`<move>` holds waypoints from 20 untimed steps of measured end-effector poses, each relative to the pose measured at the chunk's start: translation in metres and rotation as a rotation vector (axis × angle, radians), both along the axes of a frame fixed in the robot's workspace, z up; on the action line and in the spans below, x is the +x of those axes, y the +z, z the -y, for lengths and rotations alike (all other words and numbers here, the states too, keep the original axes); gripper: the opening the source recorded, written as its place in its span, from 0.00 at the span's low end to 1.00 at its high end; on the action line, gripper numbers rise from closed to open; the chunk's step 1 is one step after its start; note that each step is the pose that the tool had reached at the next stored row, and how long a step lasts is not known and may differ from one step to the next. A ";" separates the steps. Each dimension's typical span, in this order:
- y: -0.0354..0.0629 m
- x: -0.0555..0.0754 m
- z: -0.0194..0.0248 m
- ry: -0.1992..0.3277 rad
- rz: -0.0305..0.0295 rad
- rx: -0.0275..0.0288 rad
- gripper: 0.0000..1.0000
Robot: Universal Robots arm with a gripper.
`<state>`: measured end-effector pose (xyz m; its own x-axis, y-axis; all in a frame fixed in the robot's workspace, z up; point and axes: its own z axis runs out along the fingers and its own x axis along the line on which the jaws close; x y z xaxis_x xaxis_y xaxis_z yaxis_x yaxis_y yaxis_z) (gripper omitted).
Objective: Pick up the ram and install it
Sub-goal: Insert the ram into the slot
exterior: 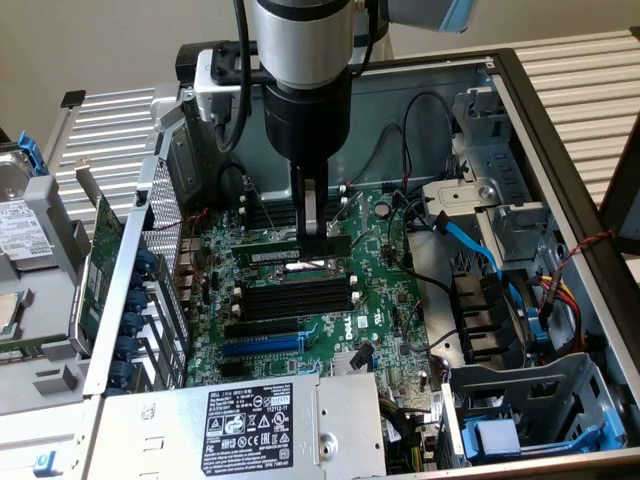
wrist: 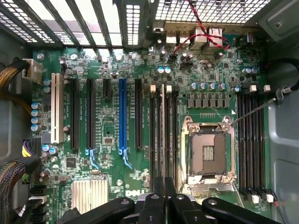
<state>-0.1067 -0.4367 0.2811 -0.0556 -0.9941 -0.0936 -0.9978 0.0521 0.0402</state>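
The ram [exterior: 288, 256] is a thin green stick with a white label, held level over the motherboard [exterior: 390, 300] inside the open computer case. My gripper [exterior: 315, 232] reaches straight down from above and is shut on the stick's upper edge near its middle. In the wrist view the ram [wrist: 162, 126] shows edge-on as a pale thin line between the black fingers [wrist: 154, 200]. It runs parallel to a bank of black memory slots [wrist: 153, 135] beside the CPU socket [wrist: 208, 151]. I cannot tell whether the stick touches a slot.
A second slot bank [wrist: 250, 140] lies on the socket's other side. Blue and black expansion slots [exterior: 262, 345], a labelled power supply [exterior: 265, 425], drive cages [exterior: 530, 400] and loose cables [exterior: 470, 240] crowd the case. A green expansion card [exterior: 100, 260] stands outside the case at the exterior view's left.
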 end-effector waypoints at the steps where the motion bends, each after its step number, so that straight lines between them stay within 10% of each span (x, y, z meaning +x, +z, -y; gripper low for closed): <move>1: -0.0009 0.000 0.0000 0.000 -0.0005 -0.0008 0.12; 8: -0.0082 0.000 0.0000 0.000 -0.0070 -0.0068 0.12; 11: -0.0095 0.000 -0.0003 0.000 -0.0119 -0.0181 0.12; 20: -0.0133 0.000 -0.0010 0.000 -0.0119 -0.0191 0.12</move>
<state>-0.1066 -0.4357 0.2679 -0.0564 -0.9957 -0.0740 -0.9973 0.0527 0.0511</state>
